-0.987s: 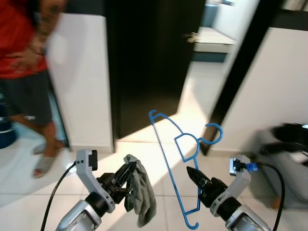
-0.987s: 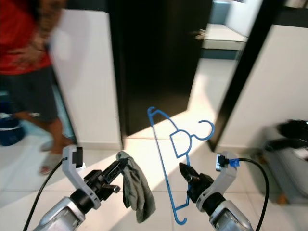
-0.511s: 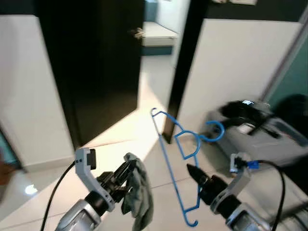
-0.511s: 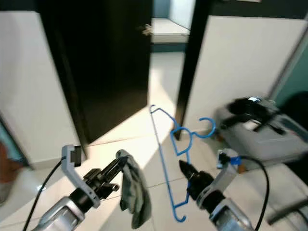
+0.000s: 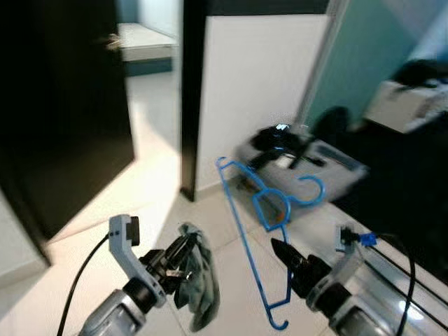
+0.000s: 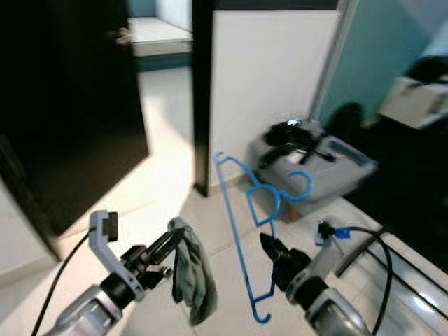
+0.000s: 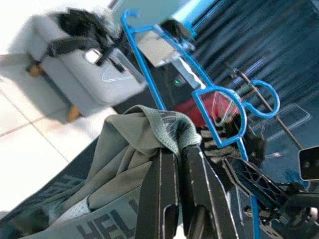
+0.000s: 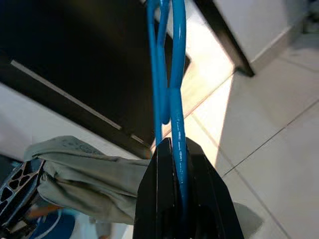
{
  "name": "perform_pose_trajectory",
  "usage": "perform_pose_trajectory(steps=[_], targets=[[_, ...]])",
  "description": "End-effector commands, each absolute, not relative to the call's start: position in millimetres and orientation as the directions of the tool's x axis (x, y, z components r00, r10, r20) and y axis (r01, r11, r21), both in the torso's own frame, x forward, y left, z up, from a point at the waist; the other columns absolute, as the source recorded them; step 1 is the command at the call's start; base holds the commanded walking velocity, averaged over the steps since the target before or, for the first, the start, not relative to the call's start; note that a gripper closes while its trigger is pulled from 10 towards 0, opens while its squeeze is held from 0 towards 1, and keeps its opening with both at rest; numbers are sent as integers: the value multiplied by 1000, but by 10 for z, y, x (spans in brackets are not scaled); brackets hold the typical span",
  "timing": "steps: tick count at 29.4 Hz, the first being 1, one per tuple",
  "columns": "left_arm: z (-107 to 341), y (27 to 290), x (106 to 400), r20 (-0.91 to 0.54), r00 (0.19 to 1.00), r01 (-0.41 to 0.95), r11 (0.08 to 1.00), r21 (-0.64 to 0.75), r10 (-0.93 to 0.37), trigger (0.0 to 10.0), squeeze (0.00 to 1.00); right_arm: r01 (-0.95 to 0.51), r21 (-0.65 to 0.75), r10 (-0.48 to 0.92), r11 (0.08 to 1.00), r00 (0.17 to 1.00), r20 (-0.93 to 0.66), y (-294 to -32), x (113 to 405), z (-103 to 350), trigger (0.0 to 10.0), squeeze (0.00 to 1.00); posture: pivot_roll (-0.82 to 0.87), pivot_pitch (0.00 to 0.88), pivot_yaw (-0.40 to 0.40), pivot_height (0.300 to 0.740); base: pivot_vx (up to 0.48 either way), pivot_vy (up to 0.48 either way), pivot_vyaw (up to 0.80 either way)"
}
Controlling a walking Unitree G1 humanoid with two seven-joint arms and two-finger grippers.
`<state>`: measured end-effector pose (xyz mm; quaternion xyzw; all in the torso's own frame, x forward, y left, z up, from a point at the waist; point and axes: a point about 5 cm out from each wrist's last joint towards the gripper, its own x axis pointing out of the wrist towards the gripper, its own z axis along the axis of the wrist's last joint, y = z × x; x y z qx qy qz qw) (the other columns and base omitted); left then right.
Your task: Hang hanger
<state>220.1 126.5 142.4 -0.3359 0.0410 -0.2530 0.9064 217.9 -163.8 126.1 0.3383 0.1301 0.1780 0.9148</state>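
White tiled floor (image 5: 161,196) runs past a dark open door (image 5: 63,119) and a white wall (image 5: 252,70) toward a dim corner with a grey low piece of furniture (image 6: 329,168) piled with dark things; the head views are blurred, so detail there is uncertain. No rail or rod can be picked out with any certainty in the head views, though the left wrist view shows a thin dark bar (image 7: 259,89) in the dim area beyond the hanger. The right gripper (image 5: 285,253) has its fingers pressed together on the blue hanger (image 5: 260,210), pinching one of its thin wires, as the right wrist view confirms with the fingers (image 8: 164,199) clamped on the wire. The hanger stands in the air in front of the robot, its long bar running steeply from upper left to a small hooked end low down, and its hook (image 5: 312,190) curling off to the right at about mid-height, toward the dim corner. The left gripper (image 5: 183,253) is closed on a grey-green cloth (image 5: 199,287) that droops below it, just left of the hanger but apart from it. Since the hook points right and the right arm carries it, I judge that arm must bring it over whatever bar lies on that side, probably after tilting the hanger so the hook's opening faces down.
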Motion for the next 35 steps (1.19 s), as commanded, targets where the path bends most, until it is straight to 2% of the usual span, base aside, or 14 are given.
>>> perform_pose_trajectory(steps=[1, 6, 7, 11, 12, 14, 16, 17, 18, 20, 22, 25, 27, 35], targets=[[1422, 1243, 2210, 95, 862, 436, 633, -639, -498, 10000, 0, -231, 668, 409, 708, 905, -120, -1668, 2188, 1265, 10000, 0, -35, 28, -58, 740, 0, 0, -800], [1416, 1256, 2221, 82, 856, 439, 635, -636, -510, 10000, 0, -235, 669, 416, 705, 901, -122, -1658, 2188, 1262, 10000, 0, -39, 23, -55, 740, 0, 0, -800], [1431, 1295, 2269, 25, 847, 456, 703, -546, -531, 10000, 0, -289, 623, 474, 727, 867, -151, -1638, 2156, 1261, 10000, 0, -49, 7, -54, 740, 0, 0, -800], [1673, 1499, 2502, 60, 849, 519, 805, -288, -526, 10000, 0, -347, 510, 495, 787, 848, -187, -1732, 2193, 1297, 10000, 0, -51, 0, -54, 740, 0, 0, -800], [1673, 1499, 2502, 60, 849, 519, 805, -288, -526, 10000, 0, -347, 510, 495, 787, 848, -187, -1732, 2193, 1297, 10000, 0, -51, 0, -54, 740, 0, 0, -800], [1933, 1602, 2642, 81, 802, 596, 802, -41, -592, 10000, 0, -383, 372, 479, 846, 851, -213, -1897, 2298, 1349, 10000, 0, -52, 0, -53, 740, 0, 0, -800], [1933, 1602, 2642, 81, 802, 596, 802, -41, -592, 10000, 0, -383, 372, 479, 846, 851, -213, -1897, 2298, 1349, 10000, 0, -52, 0, -53, 740, 0, 0, -800], [2053, 1645, 2690, 57, 772, 627, 772, 104, -634, 10000, 0, -417, 277, 480, 866, 848, -224, -1991, 2353, 1405, 10000, 0, -49, 0, -53, 740, 0, 0, -800], [2053, 1645, 2690, 57, 772, 627, 772, 104, -634, 10000, 0, -417, 277, 480, 866, 848, -224, -1991, 2353, 1405, 10000, 0, -49, 0, -53, 740, 0, 0, -800], [2289, 1760, 2784, -33, 734, 625, 655, 425, -679, 10000, 0, -506, 93, 513, 857, 828, -227, -2174, 2429, 1626, 10000, 0, -54, 0, -46, 740, 0, 0, 0], [2385, 1803, 2821, -57, 730, 604, 603, 522, -681, 10000, 0, -540, 33, 533, 841, 817, -223, -2228, 2439, 1731, 10000, 0, -56, 0, -43, 740, 0, 0, 0], [2474, 1830, 2845, -66, 725, 582, 558, 591, -686, 10000, 0, -571, 4, 558, 821, 800, -221, -2260, 2427, 1813, 10000, 0, -56, 0, -43, 740, 0, 0, 0], [2644, 1859, 2894, -89, 716, 547, 477, 688, -692, 10000, 0, -659, -24, 634, 752, 733, -247, -2300, 2335, 1933, 10000, 0, -59, 0, -39, 740, 0, 0, 0], [3012, 1940, 3021, -20, 733, 446, 457, 770, -680, 10000, 0, -766, -26, 733, 643, 624, -270, -2394, 2171, 2167, 10000, 0, -52, 0, -24, 740, 0, 0, 0]])
